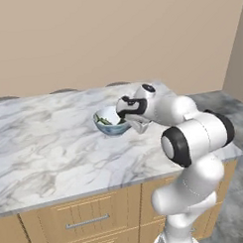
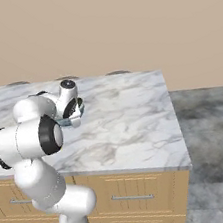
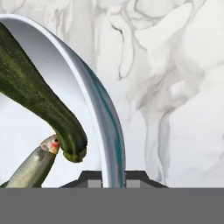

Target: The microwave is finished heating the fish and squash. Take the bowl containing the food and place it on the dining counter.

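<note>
1. The bowl [image 1: 111,121] sits on the marble desk [image 1: 45,146], near the middle of the top, well back from the front edge.
2. The jaws [image 1: 135,124] are at the bowl's right side. In the hand view the bowl's rim [image 3: 107,131] runs down between the two dark finger tips, one inside the wall and one outside, so the jaws are closed narrow on the rim of the bowl.
3. Whether the bowl's base rests fully on the desk or hangs just above it, I cannot tell; in the left base view it looks to be at the surface.
4. Inside the bowl lies the food: a thick dark green squash [image 3: 39,105] that curves down along the white inner wall, and beside its end a small silver-grey fish [image 3: 35,168] with a red spot at the head. The fish's head touches or nearly touches the tip of the squash.
5. The bowl's outside shows a blue-green band below the pale rim.
6. From the right base view the hand [image 2: 71,105] reaches over the desk, and the bowl is mostly hidden behind it, with a sliver of rim showing at its side.
7. Below the top, the desk has light wooden drawers with silver bar handles [image 1: 87,222].
8. A plain beige wall [image 1: 115,39] stands behind the desk, and the floor [image 2: 218,168] to the right is grey and mottled.
</note>
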You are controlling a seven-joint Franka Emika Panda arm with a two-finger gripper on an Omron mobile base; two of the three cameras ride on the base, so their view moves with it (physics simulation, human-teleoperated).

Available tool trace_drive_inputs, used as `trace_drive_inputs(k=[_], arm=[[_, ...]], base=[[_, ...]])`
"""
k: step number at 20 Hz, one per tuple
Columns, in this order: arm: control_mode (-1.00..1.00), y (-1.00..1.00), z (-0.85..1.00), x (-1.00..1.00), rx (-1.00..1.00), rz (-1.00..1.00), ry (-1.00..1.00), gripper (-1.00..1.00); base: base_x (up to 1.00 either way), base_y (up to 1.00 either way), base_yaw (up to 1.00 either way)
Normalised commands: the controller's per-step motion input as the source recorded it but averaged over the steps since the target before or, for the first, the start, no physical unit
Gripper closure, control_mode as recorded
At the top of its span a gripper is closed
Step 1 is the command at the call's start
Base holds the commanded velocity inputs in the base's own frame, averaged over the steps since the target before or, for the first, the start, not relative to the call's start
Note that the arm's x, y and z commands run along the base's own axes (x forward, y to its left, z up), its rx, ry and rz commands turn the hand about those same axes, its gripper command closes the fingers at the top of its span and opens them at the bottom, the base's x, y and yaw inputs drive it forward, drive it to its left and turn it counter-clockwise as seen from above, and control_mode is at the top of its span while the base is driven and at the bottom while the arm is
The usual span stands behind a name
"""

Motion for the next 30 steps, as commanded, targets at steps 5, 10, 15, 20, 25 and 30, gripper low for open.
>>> trace_drive_inputs(k=[5,10,15,20,25,30], arm=[[-1.0,0.04,-0.69,1.0,-0.04,0.01,0.0,1.0],[-1.0,0.02,-0.55,0.67,-0.14,0.0,0.02,1.0],[-1.0,0.13,-0.06,0.07,-0.07,0.0,0.02,-1.0],[-1.0,-0.09,0.58,-0.31,0.02,0.0,0.0,-1.0],[-1.0,-0.42,1.0,-0.84,0.07,0.0,-0.01,-1.0],[-1.0,-0.72,0.9,-1.0,0.09,0.0,-0.03,-1.0]], base=[[0.0,0.0,0.0],[0.0,0.0,0.0],[0.0,0.0,0.0],[0.0,0.0,0.0],[0.0,0.0,0.0],[0.0,0.0,0.0]])
